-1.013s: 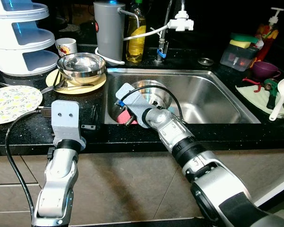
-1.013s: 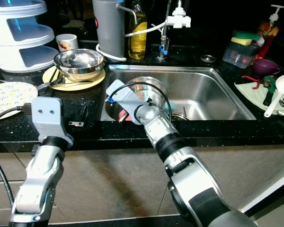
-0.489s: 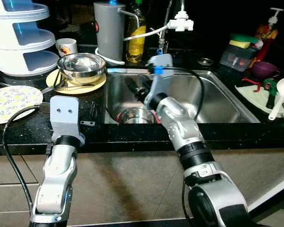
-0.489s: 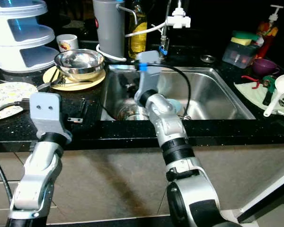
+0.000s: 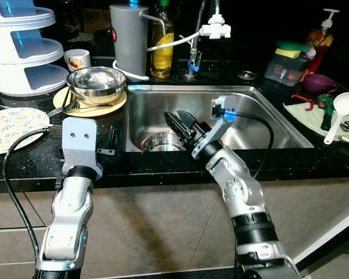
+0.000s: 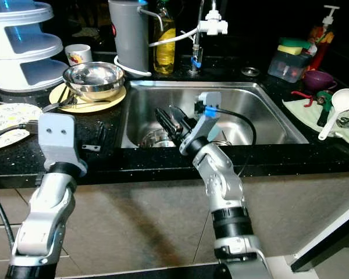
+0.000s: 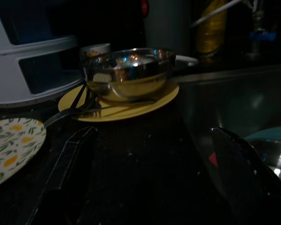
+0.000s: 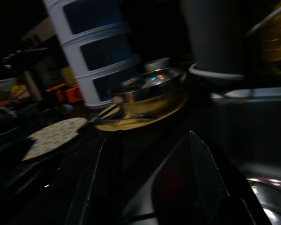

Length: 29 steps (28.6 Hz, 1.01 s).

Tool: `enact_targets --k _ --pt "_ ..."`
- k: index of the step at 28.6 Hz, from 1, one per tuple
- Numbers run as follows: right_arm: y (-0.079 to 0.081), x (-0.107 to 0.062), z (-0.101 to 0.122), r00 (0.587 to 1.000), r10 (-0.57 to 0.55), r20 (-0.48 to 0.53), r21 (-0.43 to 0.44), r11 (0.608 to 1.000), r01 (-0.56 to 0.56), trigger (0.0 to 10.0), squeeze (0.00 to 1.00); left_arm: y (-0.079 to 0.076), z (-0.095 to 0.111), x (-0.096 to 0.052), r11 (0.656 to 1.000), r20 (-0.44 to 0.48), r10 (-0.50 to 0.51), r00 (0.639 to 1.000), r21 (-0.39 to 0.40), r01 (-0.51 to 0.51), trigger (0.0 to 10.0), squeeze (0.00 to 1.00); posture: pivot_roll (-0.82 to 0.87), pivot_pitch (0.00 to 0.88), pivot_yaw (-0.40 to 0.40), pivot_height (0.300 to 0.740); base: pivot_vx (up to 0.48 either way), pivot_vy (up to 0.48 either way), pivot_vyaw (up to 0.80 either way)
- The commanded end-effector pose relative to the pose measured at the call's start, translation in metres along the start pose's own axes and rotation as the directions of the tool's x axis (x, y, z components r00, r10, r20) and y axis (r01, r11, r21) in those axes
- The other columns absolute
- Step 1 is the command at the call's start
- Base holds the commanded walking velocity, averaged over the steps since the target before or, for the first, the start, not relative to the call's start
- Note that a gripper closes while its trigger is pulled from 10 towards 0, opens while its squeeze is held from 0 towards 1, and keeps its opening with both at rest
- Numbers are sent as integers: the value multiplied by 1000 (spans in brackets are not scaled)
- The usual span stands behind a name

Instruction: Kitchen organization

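Note:
A steel bowl (image 5: pixel 97 83) sits on a yellow plate (image 5: pixel 113 103) with a fork beside it, on the black counter left of the sink (image 5: pixel 262 122). A steel vessel (image 5: pixel 161 141) lies in the sink's near left corner, next to a teal dish (image 7: pixel 271 133). My right gripper (image 5: pixel 177 120) hovers over the left part of the sink, pointing towards the counter, open and holding nothing. My left gripper (image 5: pixel 111 135) is low over the counter by the sink's left rim, fingers (image 7: pixel 68 159) wide open and empty. A floral plate (image 5: pixel 14 124) lies at the far left.
A white tiered rack (image 5: pixel 23 46), a mug (image 5: pixel 77 58), a grey canister (image 5: pixel 128 36) and a yellow bottle (image 5: pixel 161 43) line the back. The faucet (image 5: pixel 212 26) hangs over the sink. On the right counter are a purple cup (image 5: pixel 317 86), a white ladle (image 5: pixel 341 113) and a sponge box (image 5: pixel 286 63).
My right arm has lifted out of the sink's left corner and swung its wrist to the right, so the gripper now points left above the basin. The left arm has barely moved.

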State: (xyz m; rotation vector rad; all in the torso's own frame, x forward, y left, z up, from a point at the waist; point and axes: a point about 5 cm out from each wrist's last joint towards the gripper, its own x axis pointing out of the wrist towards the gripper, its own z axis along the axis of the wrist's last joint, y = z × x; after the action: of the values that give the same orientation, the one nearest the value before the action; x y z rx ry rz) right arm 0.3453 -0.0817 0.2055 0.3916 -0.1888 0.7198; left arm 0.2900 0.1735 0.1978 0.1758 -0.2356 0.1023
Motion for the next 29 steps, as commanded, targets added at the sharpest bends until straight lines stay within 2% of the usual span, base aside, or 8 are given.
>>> enact_targets --k 1,7,15,20,29 --pt "4 -4 0 999 46 20 30 998 -47 10000 0 -1 -7 -1 1000 -36 -14 999 24 15 10000 0 85 0 -56 740 0 0 0" --pt "8 -15 0 994 92 62 75 992 -97 10000 0 -7 -9 -1 999 -43 -29 999 28 31 10000 0 79 0 -48 740 0 0 0" --pt "8 -23 -4 994 102 48 74 992 -106 10000 0 -12 -12 -3 998 -57 -48 997 25 50 10000 0 74 0 -44 740 0 0 0" --pt "3 -34 -7 996 88 23 72 993 -90 10000 0 -12 -17 -8 998 -78 -57 995 26 59 10000 0 73 0 -41 740 -274 0 0" --pt "3 -38 -10 996 87 7 67 994 -87 10000 0 -13 -21 -9 997 -88 -64 994 29 67 10000 0 73 0 -38 740 -307 0 0"
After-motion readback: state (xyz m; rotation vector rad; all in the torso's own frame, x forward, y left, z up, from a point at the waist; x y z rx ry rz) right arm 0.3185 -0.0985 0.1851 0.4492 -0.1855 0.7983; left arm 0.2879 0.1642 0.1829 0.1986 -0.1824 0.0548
